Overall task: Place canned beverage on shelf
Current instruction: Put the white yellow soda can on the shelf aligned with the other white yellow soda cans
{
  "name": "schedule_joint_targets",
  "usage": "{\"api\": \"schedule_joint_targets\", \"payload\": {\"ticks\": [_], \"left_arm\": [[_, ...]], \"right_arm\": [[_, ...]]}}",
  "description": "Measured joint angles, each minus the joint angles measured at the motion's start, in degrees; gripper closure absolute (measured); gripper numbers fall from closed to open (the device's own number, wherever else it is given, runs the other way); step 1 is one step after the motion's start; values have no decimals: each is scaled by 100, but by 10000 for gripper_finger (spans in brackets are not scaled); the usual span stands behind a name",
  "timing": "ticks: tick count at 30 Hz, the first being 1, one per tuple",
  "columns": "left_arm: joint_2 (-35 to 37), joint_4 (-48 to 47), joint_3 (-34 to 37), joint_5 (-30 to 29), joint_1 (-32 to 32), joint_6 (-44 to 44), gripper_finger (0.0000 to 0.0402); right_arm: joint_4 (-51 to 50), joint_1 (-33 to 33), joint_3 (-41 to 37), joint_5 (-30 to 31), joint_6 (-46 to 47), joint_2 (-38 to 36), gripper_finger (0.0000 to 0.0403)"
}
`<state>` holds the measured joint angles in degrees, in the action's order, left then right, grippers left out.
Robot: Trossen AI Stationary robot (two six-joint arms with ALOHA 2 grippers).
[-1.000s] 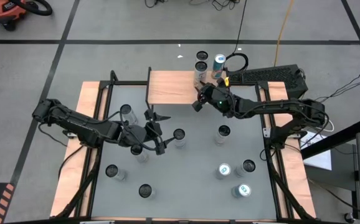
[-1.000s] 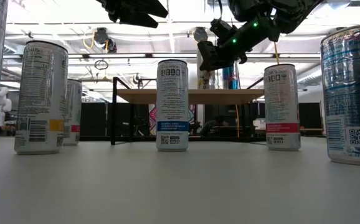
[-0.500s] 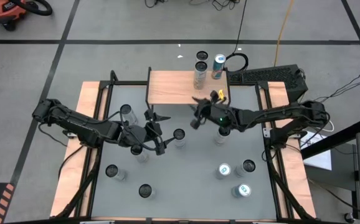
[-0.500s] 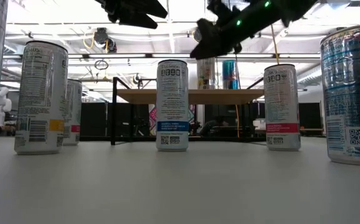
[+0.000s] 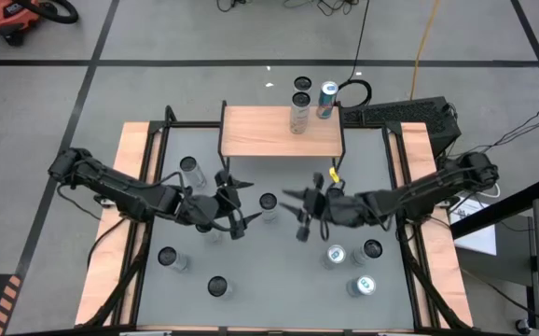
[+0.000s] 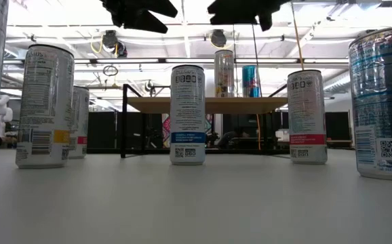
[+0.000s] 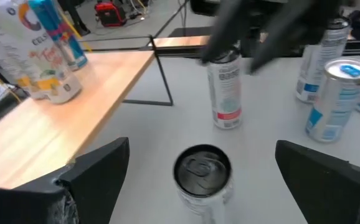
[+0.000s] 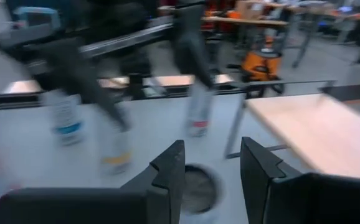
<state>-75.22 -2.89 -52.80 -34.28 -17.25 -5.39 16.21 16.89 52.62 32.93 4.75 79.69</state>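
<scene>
Overhead, I see a grey table (image 5: 269,271) with wooden side edges, black tape lines (image 5: 92,63) crossing the floor, a red vacuum (image 5: 8,19) far left, a yellow cable (image 5: 425,37), and a black slab (image 5: 400,114) beyond the table.

A grey floor (image 5: 204,37) crossed by dark tape lines (image 5: 251,63) surrounds the table, with an orange shop vacuum (image 5: 13,17) at ten o'clock, a black slab (image 5: 400,114) at two o'clock, and ceiling lights (image 6: 60,30) overhead.
</scene>
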Motion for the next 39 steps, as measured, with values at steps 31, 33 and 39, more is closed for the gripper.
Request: {"api": "schedule_joint_targets", "payload": {"ticks": [31,33,39], "left_arm": [[10,-195,0,-294,-915,-706,4],[82,-370,0,-301,-915,-630,4],[191,-592,0,-357,-933,-832,4]], "right_arm": [[965,1665,0,446,405,824,314],[961,1663,0,446,399,842,314],[1033,1660,0,476,339,842,314]]}}
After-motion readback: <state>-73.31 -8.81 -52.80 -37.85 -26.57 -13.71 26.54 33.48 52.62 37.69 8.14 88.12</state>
